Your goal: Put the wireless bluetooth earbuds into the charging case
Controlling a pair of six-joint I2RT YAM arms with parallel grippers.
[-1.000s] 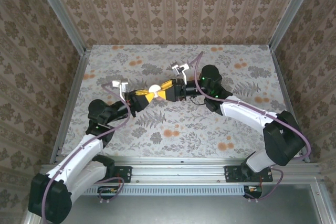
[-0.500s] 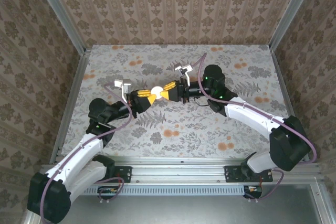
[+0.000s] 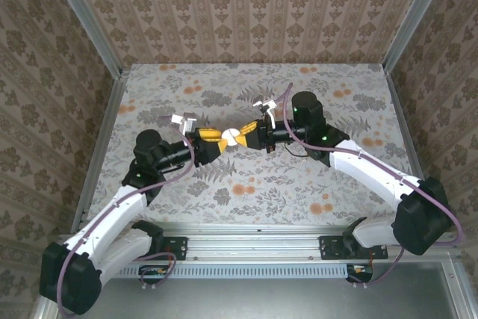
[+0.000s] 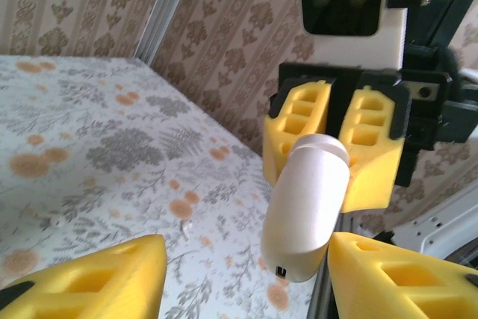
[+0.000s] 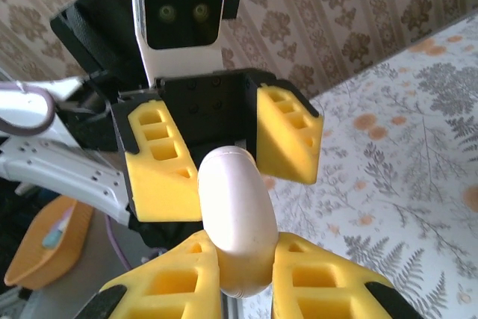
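The white charging case (image 3: 232, 137) hangs closed in mid-air above the middle of the table, between the two grippers. My right gripper (image 3: 242, 134) is shut on it; in the right wrist view its yellow fingers (image 5: 175, 282) pinch the case (image 5: 233, 214) at its lower end. My left gripper (image 3: 219, 140) faces it from the left and stands open. In the left wrist view its fingers (image 4: 89, 278) sit on either side of the case (image 4: 306, 207), the right one close to it and the left one well clear. The earbuds are out of view.
The floral table top (image 3: 299, 184) lies below the arms. Patterned walls with metal corner posts (image 3: 101, 42) close in the left, back and right sides. An aluminium rail (image 3: 254, 233) runs along the near edge.
The left gripper has opened and let go of the case, while the right gripper has closed on it. The handover point has shifted slightly right and the left arm has stretched forward.
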